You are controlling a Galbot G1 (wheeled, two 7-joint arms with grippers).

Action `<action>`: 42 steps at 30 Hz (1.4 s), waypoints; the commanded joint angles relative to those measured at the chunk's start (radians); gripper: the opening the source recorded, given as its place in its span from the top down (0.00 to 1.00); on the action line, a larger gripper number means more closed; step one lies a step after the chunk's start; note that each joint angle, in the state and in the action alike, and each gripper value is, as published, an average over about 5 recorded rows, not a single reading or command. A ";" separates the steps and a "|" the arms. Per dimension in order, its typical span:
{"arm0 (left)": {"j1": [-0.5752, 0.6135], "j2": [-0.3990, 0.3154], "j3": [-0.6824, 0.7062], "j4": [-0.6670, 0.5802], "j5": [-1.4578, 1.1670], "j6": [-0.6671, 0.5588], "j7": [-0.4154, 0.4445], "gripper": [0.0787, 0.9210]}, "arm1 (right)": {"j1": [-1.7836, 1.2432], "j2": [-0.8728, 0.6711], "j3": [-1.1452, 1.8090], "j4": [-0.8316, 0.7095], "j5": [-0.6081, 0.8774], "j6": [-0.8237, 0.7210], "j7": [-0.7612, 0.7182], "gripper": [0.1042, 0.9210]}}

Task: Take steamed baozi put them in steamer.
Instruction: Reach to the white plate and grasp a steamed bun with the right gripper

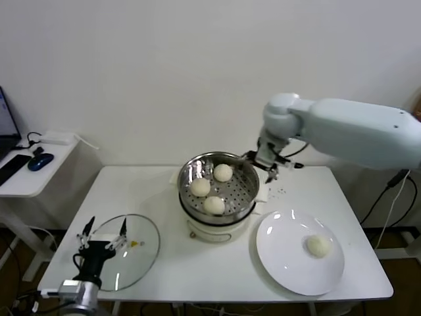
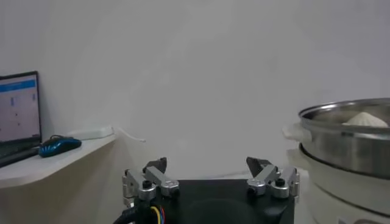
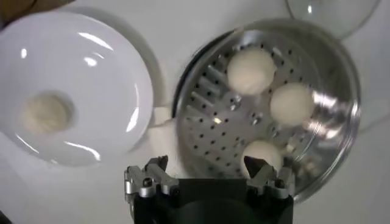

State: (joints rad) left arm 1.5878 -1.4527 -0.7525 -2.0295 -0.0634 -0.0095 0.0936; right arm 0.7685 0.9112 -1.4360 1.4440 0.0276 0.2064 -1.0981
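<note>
**Three buns in, one to go**

Here we see our right gripper (image 1: 271, 167) hanging empty, jaws spread, over the steamer's (image 1: 245, 195) right rim; three baozi (image 1: 214, 205) sit inside, presumably spaced for steam. One bun (image 1: 319, 245) waits on the plate (image 1: 279, 263), front-right corner. Left gripper (image 1: 103, 232) idles unclenched, front-left.

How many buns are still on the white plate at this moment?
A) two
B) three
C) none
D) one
D: a single bun lies on the plate, while the other three buns already sit in the steamer.
</note>
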 commanded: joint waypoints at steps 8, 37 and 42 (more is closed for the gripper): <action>0.020 0.030 0.010 -0.001 -0.048 -0.057 0.046 0.12 | -0.362 -0.515 0.151 -0.022 0.087 -0.347 0.069 0.12; 0.047 0.011 0.009 0.005 -0.023 -0.073 0.071 0.12 | -0.770 -0.450 0.446 -0.115 0.095 -0.429 0.075 0.12; 0.047 0.009 0.008 0.012 -0.022 -0.074 0.069 0.12 | -0.741 -0.407 0.413 -0.135 0.101 -0.431 0.082 0.12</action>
State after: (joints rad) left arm 1.6327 -1.4430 -0.7434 -2.0232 -0.0876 -0.0809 0.1599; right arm 0.0452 0.4479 -1.0147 1.3467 0.1203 -0.2102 -1.0201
